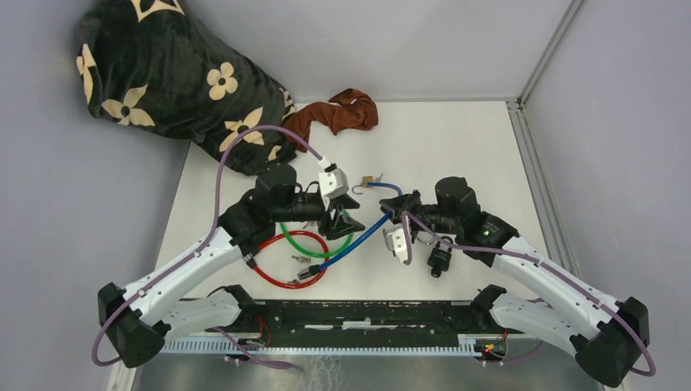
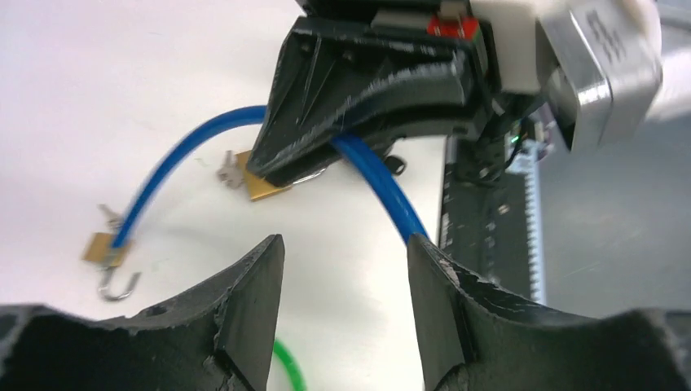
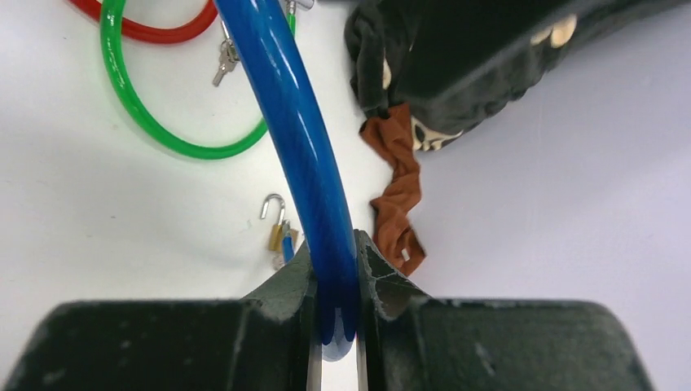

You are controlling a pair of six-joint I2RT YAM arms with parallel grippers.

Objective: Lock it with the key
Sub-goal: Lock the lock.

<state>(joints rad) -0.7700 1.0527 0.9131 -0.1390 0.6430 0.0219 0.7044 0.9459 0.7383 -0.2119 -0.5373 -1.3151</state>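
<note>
Here we see the right tool [image 3: 336, 277] clamped on a blue cable [image 3: 297, 122], the left tool [image 2: 342, 269] open nearby, and the brass padlock [image 3: 278, 236], shackle open, lying on the worktop [image 1: 456, 155] at the cable's end.

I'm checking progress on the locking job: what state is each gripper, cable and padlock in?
Left gripper: open, empty.
Right gripper: shut on blue cable.
Blue cable: gripped partway along.
Padlock: shackle open.
Green cable: lying looped.
Red cable: lying looped.
</note>
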